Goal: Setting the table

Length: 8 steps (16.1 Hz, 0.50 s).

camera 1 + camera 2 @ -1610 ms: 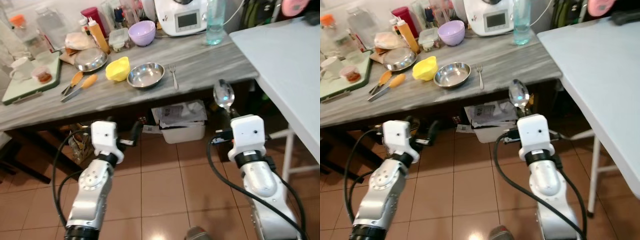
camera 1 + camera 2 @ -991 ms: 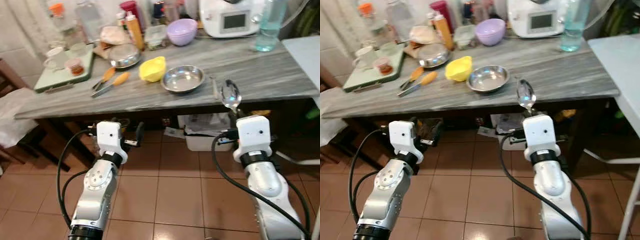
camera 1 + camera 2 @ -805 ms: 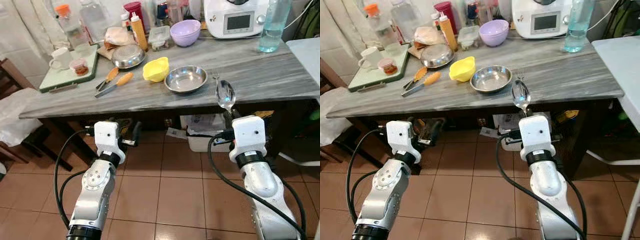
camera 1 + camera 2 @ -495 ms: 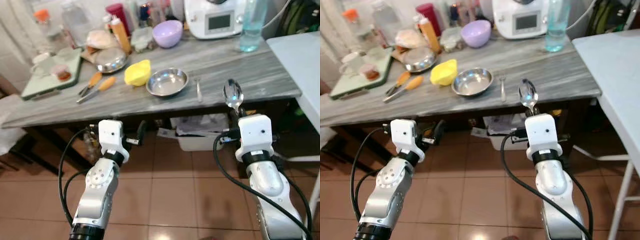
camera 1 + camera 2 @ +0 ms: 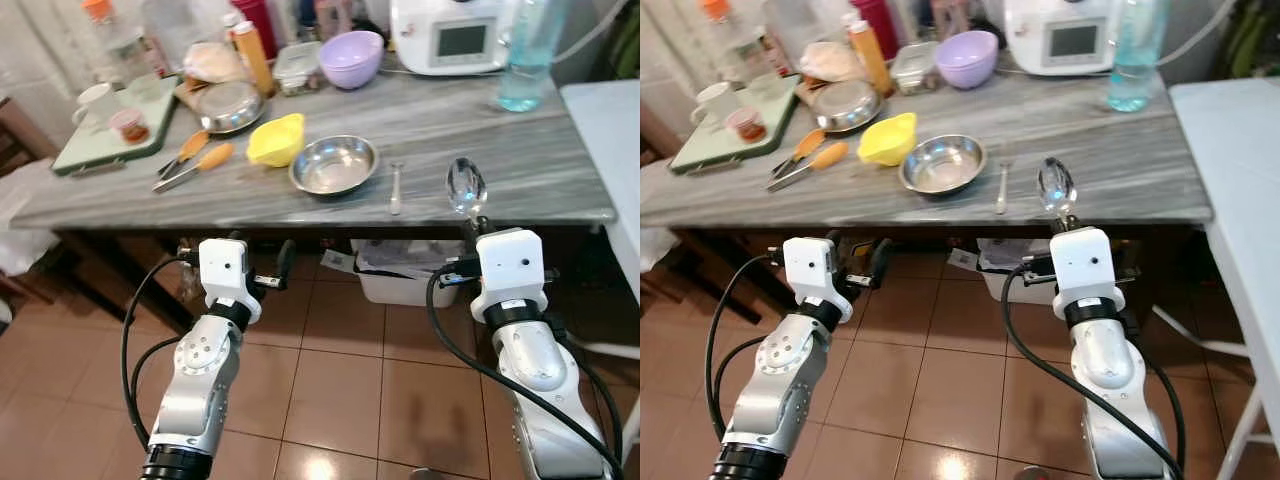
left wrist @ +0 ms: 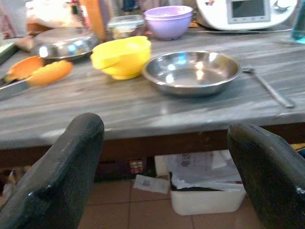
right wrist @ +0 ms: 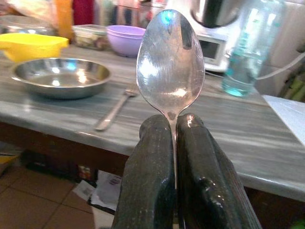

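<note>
My right gripper [image 7: 172,129] is shut on a metal spoon [image 7: 170,62], bowl end up, held just before the front edge of the grey counter [image 5: 540,175]. The spoon [image 5: 466,187] stands above the right wrist. On the counter lie a steel bowl [image 5: 334,164], a fork [image 5: 396,187] beside it and a yellow bowl [image 5: 276,138]. My left gripper [image 6: 162,157] is open and holds nothing, in front of the counter, with its fingers [image 6: 62,167] wide apart. The left wrist [image 5: 224,270] hangs a little above the level of the counter edge.
At the counter's back stand a purple bowl [image 5: 351,57], a white appliance [image 5: 455,35], a blue bottle [image 5: 522,60], a steel dish [image 5: 230,105] and a green tray [image 5: 110,135] with cups; orange-handled tongs lie nearer the front. A white table [image 5: 1240,180] is at right. A white box [image 5: 405,275] sits underneath.
The camera has shifted, so the counter sits more square and central in view. Both arms keep their pose; the right gripper still holds the spoon upright.
</note>
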Motion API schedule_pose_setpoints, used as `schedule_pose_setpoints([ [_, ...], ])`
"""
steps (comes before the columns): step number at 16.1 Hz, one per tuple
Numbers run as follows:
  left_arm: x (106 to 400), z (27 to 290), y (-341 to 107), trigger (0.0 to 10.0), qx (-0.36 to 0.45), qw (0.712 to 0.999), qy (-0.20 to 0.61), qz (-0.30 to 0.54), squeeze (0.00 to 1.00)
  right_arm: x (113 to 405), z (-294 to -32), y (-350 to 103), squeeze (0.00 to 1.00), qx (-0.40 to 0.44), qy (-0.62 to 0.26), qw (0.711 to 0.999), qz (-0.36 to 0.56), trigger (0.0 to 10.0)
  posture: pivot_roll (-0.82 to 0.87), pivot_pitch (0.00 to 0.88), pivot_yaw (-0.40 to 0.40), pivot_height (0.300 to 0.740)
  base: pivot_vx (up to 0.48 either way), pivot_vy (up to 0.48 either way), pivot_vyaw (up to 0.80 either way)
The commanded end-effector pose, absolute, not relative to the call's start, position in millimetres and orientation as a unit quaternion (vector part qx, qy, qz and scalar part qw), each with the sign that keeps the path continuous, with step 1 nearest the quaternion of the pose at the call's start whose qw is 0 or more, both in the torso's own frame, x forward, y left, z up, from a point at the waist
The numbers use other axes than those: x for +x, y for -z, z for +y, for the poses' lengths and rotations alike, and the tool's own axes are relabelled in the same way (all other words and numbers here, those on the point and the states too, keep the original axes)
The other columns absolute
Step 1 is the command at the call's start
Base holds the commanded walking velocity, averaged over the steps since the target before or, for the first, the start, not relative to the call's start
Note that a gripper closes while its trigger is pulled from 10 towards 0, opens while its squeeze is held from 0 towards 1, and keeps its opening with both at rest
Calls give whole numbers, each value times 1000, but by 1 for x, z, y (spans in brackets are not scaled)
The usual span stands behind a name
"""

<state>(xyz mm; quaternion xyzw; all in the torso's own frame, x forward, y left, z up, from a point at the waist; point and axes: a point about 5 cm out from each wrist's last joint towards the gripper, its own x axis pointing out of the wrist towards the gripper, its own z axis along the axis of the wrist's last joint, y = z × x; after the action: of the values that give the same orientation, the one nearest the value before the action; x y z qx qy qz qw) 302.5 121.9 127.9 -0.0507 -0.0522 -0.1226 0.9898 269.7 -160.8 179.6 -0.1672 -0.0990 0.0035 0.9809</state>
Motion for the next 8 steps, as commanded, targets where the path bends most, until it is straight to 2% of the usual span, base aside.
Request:
schedule_pose_setpoints([
  [1,302,136,-126,10000,-43,992,110,-50,0,270,-151,-182,0,-161,-18,981,-110,10000,-346,129,215,740,0,0,0],
  [4,301,134,-126,10000,-42,991,113,-52,0,270,-151,-182,0,-162,-17,980,-111,10000,-346,129,215,740,0,0,0],
  [8,300,132,-126,10000,-45,990,121,-54,0,270,-152,-182,0,-156,-10,982,-109,10000,-346,130,220,740,292,0,0],
])
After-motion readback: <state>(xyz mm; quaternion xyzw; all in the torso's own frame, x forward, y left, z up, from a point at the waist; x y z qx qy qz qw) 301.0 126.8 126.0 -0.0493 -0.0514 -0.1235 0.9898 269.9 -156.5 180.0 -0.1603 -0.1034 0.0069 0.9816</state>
